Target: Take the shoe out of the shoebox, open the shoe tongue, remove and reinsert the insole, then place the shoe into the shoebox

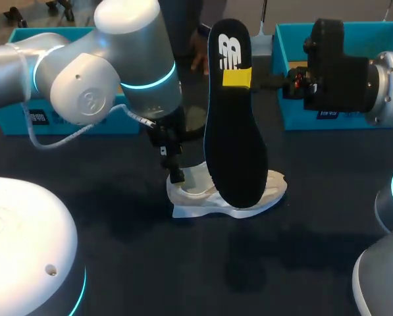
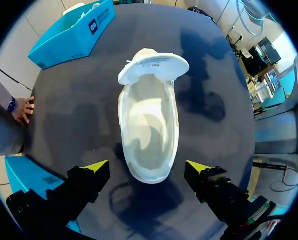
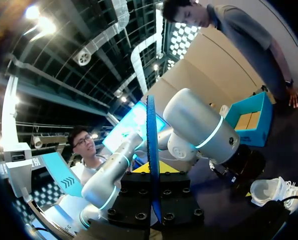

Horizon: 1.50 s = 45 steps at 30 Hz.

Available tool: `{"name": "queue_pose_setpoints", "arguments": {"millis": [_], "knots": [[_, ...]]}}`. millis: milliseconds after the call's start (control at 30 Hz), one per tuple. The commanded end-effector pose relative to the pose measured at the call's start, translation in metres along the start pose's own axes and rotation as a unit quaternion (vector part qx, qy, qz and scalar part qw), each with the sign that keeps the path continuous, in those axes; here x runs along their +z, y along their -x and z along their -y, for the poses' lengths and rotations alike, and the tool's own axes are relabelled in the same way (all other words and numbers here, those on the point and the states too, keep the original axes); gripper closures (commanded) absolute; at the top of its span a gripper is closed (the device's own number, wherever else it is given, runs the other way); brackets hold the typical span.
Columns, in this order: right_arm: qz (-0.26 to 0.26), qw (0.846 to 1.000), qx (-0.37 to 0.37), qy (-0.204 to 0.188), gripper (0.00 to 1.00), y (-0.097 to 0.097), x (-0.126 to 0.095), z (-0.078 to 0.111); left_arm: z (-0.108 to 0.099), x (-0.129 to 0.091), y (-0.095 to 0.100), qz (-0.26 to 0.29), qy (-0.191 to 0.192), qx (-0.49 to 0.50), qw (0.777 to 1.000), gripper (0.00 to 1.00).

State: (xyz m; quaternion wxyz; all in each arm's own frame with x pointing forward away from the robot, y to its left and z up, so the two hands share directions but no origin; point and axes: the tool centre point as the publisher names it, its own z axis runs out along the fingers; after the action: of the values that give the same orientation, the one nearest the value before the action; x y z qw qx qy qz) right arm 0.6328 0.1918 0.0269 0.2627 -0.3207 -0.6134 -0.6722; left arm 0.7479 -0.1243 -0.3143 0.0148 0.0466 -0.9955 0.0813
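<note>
Your right jaws are clamped on the black insole [image 1: 235, 125], upright with its toe end down over the white shoe [image 2: 149, 135], which lies on the counter [image 1: 301, 250] pointing right, heel at the left, between your wide-open, empty left jaws.

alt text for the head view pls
The right gripper holds a black insole upright over a white shoe lying on the dark table. The left gripper hangs just above the shoe. A left box and a right box, both blue, stand behind.
</note>
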Motion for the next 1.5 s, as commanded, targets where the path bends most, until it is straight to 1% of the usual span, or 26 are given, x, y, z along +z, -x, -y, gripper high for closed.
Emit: {"name": "queue_pose_setpoints", "arguments": {"millis": [33, 300, 333, 400, 533, 633, 733, 900, 967, 1033, 1067, 1133, 1500], "knots": [[0.0, 1.0, 0.0, 0.001, 1.0, 0.001, 0.004, -0.001, -0.001, -0.001, 0.0, 0.001, 0.0, 0.0, 1.0, 0.0], [0.0, 1.0, 0.0, 0.001, 1.0, 0.001, 0.004, -0.001, -0.001, -0.001, 0.0, 0.001, 0.0, 0.0, 1.0, 0.0], [0.0, 1.0, 0.0, 0.001, 1.0, 0.001, 0.004, -0.001, 0.0, -0.003, -0.001, 0.003, -0.003, 0.003, 1.0, 0.0], [0.0, 1.0, 0.0, 0.001, 1.0, 0.001, 0.004, -0.001, 0.005, -0.005, 0.0, 0.011, 0.004, 0.003, 1.0, 0.0], [0.0, 1.0, 0.0, 0.001, 1.0, 0.001, 0.004, -0.001, 0.013, -0.007, 0.007, 0.013, -0.015, -0.006, 1.0, 0.0], [0.0, 1.0, 0.0, 0.001, 1.0, 0.001, 0.004, -0.001, 0.019, -0.007, 0.014, 0.012, -0.025, -0.006, 1.0, 0.0], [0.0, 1.0, 0.0, 0.001, 1.0, 0.001, 0.004, -0.001, 0.025, -0.007, 0.019, 0.022, -0.031, -0.001, 0.999, 0.0], [0.0, 1.0, 0.0, 0.001, 1.0, 0.001, 0.004, -0.001, 0.032, 0.001, 0.027, 0.034, -0.037, 0.016, 0.999, 0.0], [0.0, 1.0, 0.0, 0.001, 1.0, 0.001, 0.004, -0.001, 0.035, 0.011, 0.031, 0.042, -0.038, 0.019, 0.998, 0.0], [0.0, 1.0, 0.0, 0.001, 1.0, 0.001, 0.004, -0.001, 0.036, 0.021, 0.036, 0.037, -0.034, 0.018, 0.999, 0.0], [0.0, 1.0, 0.0, 0.001, 1.0, 0.001, 0.004, -0.001, 0.036, 0.025, 0.037, 0.043, -0.041, 0.021, 0.998, 0.0], [0.0, 1.0, 0.0, 0.001, 1.0, 0.001, 0.004, -0.001, 0.037, 0.033, 0.037, 0.038, -0.037, 0.017, 0.998, 0.0], [0.0, 1.0, 0.0, 0.001, 1.0, 0.001, 0.004, -0.001, 0.037, 0.033, 0.037, 0.038, -0.037, 0.017, 0.998, 0.0]]}}
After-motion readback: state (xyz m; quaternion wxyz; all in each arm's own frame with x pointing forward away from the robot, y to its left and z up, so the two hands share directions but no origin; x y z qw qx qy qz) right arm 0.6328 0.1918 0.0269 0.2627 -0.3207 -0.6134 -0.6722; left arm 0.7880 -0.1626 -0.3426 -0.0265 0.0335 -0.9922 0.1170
